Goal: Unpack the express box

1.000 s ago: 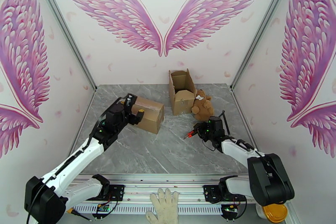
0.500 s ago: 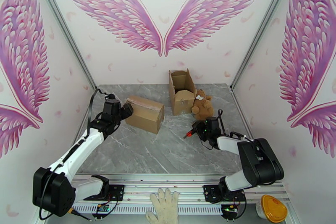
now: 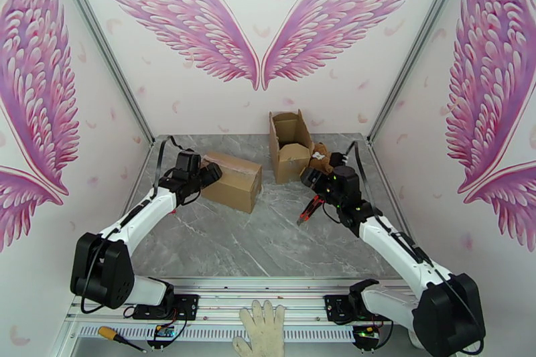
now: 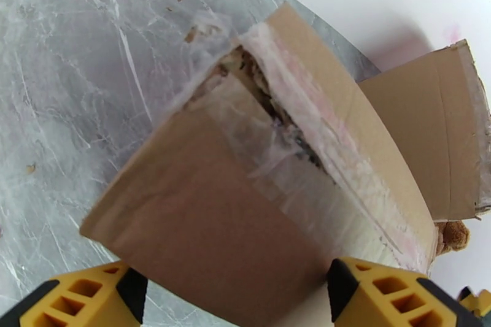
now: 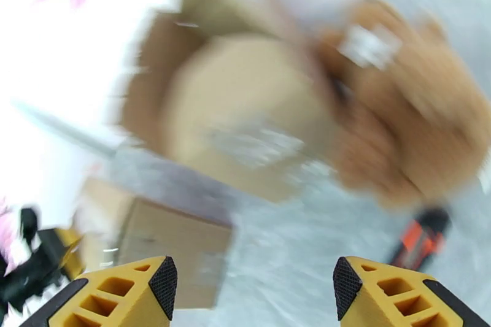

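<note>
The sealed express box (image 3: pixel 233 183) lies left of centre, and its taped top seam (image 4: pixel 288 132) is torn open. My left gripper (image 3: pixel 206 176) is at the box's left end, open, with its yellow fingers (image 4: pixel 92 297) wide on either side of the near corner. An opened carton (image 3: pixel 291 144) stands upright at the back with a brown teddy bear (image 3: pixel 322 157) beside it. My right gripper (image 3: pixel 311 176) hovers open in front of the bear (image 5: pixel 405 119), holding nothing. A red-orange box cutter (image 3: pixel 308 209) lies on the table below it.
The grey marble table (image 3: pixel 254 244) is enclosed by white walls and metal posts on the left, the back and the right. At the near rail lie a white glove (image 3: pixel 261 335) and an orange-handled screwdriver (image 3: pixel 119 338).
My right gripper opened, left the cutter on the table, then rose and moved back toward the bear. The left arm stayed at the sealed box's left end.
</note>
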You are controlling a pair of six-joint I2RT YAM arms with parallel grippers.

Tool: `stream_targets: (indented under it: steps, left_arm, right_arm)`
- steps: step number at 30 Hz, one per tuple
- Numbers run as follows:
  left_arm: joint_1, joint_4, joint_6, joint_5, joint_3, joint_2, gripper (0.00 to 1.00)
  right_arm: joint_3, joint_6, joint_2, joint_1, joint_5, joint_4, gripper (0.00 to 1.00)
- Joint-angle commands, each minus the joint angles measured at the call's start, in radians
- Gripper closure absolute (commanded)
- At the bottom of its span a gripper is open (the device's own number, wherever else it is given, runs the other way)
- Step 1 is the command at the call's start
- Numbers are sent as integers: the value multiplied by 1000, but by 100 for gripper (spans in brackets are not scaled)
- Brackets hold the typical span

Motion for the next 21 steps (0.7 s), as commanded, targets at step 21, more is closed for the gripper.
stream_targets:
  steps: [21]
  left_arm:
    - [47,-172,220,180,235,156,22]
  right_arm:
    - [1067,-430,889,257,-86,-615,21]
